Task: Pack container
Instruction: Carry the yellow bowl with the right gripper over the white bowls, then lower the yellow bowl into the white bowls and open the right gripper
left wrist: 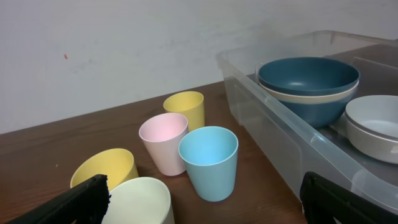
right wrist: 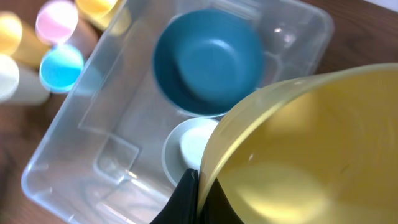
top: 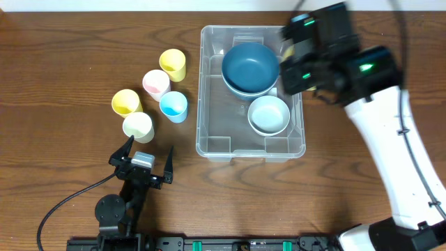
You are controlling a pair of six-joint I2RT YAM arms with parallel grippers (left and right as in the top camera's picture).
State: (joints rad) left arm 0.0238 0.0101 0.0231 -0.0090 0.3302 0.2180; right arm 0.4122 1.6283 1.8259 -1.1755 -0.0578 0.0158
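The clear plastic container (top: 202, 104) stands mid-table. It holds a dark blue bowl (top: 249, 64) stacked on a pale bowl, and a white bowl (top: 269, 115). My right gripper (top: 306, 52) hovers over the container's far right corner. In the right wrist view its fingers (right wrist: 196, 199) are shut on the rim of a yellow bowl (right wrist: 311, 149), above the container (right wrist: 74, 143) and the dark blue bowl (right wrist: 208, 59). My left gripper (top: 143, 159) is open and empty, just in front of the cups and left of the container (left wrist: 267, 124).
Several cups stand left of the container: yellow (top: 173, 64), pink (top: 156, 84), blue (top: 173, 106), another yellow (top: 127, 103) and cream (top: 138, 127). In the left wrist view the cream cup (left wrist: 143, 202) and a yellow cup are closest to the fingers.
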